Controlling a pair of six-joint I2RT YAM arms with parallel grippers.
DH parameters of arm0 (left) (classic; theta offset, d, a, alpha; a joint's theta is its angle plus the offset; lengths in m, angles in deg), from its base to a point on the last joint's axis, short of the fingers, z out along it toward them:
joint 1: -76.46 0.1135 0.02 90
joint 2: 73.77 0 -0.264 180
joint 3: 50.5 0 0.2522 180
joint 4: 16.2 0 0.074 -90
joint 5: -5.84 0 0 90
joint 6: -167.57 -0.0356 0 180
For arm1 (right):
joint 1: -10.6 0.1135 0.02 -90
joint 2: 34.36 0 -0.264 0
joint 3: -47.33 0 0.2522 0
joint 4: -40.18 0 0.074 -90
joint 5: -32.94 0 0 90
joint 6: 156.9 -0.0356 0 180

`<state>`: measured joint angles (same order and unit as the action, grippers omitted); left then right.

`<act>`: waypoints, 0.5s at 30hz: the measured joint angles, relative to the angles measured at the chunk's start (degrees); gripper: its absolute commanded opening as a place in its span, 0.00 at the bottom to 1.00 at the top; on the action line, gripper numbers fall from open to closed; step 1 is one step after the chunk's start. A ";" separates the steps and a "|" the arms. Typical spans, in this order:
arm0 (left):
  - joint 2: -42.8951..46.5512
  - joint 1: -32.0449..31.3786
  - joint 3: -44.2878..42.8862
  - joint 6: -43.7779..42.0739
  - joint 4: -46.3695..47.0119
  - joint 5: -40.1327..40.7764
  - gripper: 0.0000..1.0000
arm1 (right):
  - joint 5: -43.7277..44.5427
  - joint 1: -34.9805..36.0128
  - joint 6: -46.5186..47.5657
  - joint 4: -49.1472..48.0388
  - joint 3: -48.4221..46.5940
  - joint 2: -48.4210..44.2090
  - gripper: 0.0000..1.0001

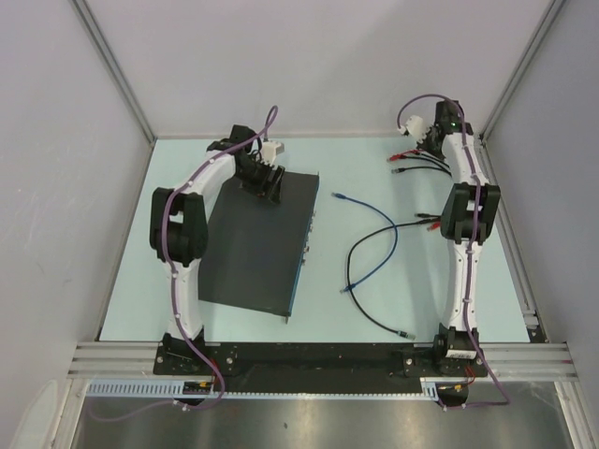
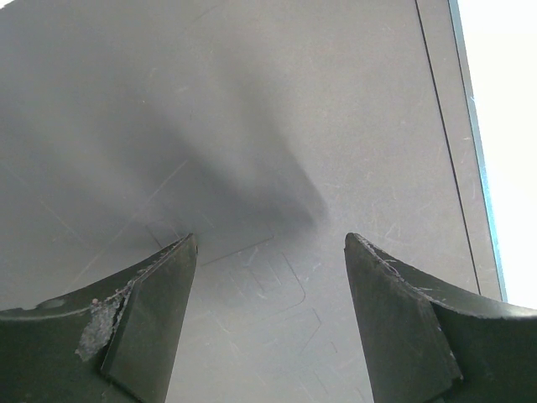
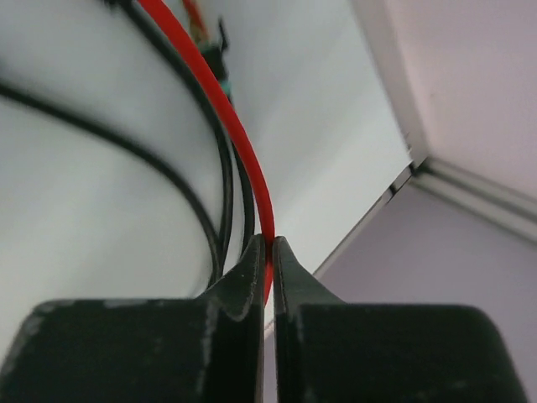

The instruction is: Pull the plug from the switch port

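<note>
Left of the desk's [image 1: 412,299] middle, at about 9 o'clock, lying flat: the switch [image 1: 248,248], black top up, pale socket face [image 1: 308,241] along its 3 o'clock side. Above its far end, at its 12 o'clock, the left jaws, spread wide and empty, pointed down at the black top. Through the left wrist camera, only that scuffed lid between the two fingertips [image 2: 151,319]; touching or just above, impossible to tell. Well apart from the switch, off at 2 o'clock in the desk's far right corner, the right jaws, clenched tight on a thin red cable [image 3: 220,109] pinched between the tips, with thin black cables [image 3: 101,134] running just beside it over the pale desk. Between switch and right arm [image 1: 465,224], loose on the desk: a blue cable [image 1: 370,208], one end near the socket face at 3 o'clock yet apart from it, and a long black cable [image 1: 374,318] looping toward 5 o'clock. Any plug in a socket: too small to tell.
</note>
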<state>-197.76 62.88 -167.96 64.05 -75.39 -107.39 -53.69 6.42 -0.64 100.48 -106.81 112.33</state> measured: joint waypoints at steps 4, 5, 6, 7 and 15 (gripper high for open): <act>0.31 0.00 0.63 0.07 0.70 0.00 0.79 | 0.22 2.23 -2.27 -8.79 3.08 -0.02 0.64; 0.35 0.00 0.66 0.09 0.72 0.00 0.79 | 0.57 2.62 -2.40 -10.64 4.28 -0.02 0.70; 0.35 0.00 0.66 0.09 0.72 0.00 0.79 | 0.85 2.89 -2.58 -11.89 5.31 -0.02 0.71; 0.35 -0.02 0.66 0.11 0.72 0.02 0.79 | 0.96 3.02 -3.17 -12.22 5.92 0.00 0.71; 0.35 -0.04 0.66 0.09 0.72 0.07 0.79 | -6.23 4.57 -14.75 -7.93 7.21 -4.44 0.56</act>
<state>-197.41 62.83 -167.31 64.14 -74.67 -107.32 -59.92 10.98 -15.40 92.55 -99.59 107.89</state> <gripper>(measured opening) 0.787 0.626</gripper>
